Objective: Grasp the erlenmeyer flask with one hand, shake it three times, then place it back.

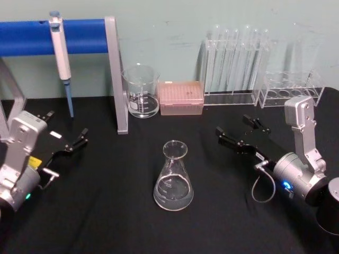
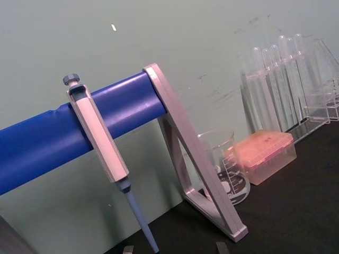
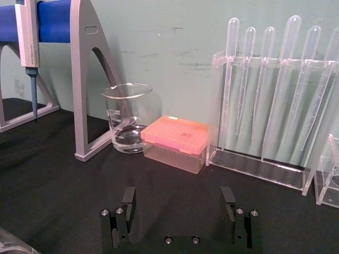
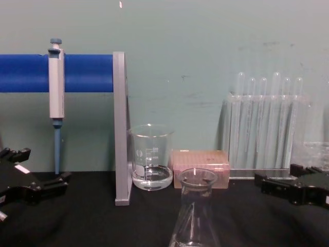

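The erlenmeyer flask [image 1: 174,177] stands upright on the black table, centre front, with a little clear liquid in its base; its neck and rim rise in the chest view [image 4: 194,206]. My left gripper [image 1: 66,129] rests open at the table's left, well away from the flask. On the right, my right gripper [image 1: 235,127] is open too, pointing toward the back racks, about a hand's width right of and behind the flask. Its two fingers [image 3: 128,197] stand wide apart with nothing between them. Nothing touches the flask.
A glass beaker [image 1: 141,92] and a pink tip box [image 1: 181,98] stand behind the flask. A pipette [image 1: 61,53] hangs on the blue bar of a grey stand [image 1: 117,79] at back left. Clear tube racks [image 1: 233,66] line the back right.
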You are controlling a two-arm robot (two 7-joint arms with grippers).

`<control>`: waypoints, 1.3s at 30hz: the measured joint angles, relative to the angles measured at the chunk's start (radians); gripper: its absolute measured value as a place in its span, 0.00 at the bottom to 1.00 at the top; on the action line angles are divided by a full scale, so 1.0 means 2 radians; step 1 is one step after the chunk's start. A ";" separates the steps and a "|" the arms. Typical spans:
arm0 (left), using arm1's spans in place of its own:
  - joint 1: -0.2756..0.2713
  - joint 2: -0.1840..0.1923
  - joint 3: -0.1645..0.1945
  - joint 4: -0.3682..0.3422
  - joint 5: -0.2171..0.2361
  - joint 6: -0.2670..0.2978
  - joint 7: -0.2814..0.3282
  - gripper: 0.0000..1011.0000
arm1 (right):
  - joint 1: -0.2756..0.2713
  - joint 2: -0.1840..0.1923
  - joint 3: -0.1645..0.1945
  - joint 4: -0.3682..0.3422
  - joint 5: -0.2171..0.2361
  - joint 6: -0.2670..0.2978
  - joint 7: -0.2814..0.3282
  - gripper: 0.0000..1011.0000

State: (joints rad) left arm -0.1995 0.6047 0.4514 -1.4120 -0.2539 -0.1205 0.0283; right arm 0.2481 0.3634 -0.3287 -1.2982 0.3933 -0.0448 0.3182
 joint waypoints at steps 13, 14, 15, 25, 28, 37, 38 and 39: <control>0.000 0.000 0.000 0.000 0.000 0.000 0.000 0.99 | 0.000 0.000 0.000 -0.001 0.000 0.000 -0.001 0.99; 0.000 0.000 0.000 0.000 0.000 0.000 0.000 0.99 | 0.000 0.000 0.000 -0.001 0.000 0.000 -0.001 0.99; 0.000 0.000 0.000 0.000 0.000 0.000 0.000 0.99 | 0.000 0.000 0.000 -0.001 0.000 0.000 -0.001 0.99; 0.000 0.000 0.000 0.000 0.000 0.000 0.000 0.99 | 0.000 0.000 0.000 -0.001 0.000 -0.001 -0.001 0.99; 0.000 0.000 0.000 0.000 0.000 0.000 0.000 0.99 | 0.000 0.000 0.000 -0.001 0.000 -0.001 -0.001 0.99; 0.000 0.000 0.000 0.000 0.000 0.000 0.000 0.99 | 0.000 0.000 0.000 -0.001 0.000 -0.001 -0.001 0.99; 0.000 0.000 0.000 0.000 0.000 0.000 0.000 0.99 | 0.000 0.000 0.000 -0.001 0.000 -0.001 -0.001 0.99; 0.000 0.000 0.000 0.000 0.000 0.000 0.000 0.99 | 0.000 0.000 0.000 -0.001 0.000 -0.001 -0.001 0.99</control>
State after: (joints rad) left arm -0.1995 0.6047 0.4514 -1.4119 -0.2539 -0.1205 0.0283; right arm 0.2474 0.3642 -0.3292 -1.3000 0.3934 -0.0459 0.3162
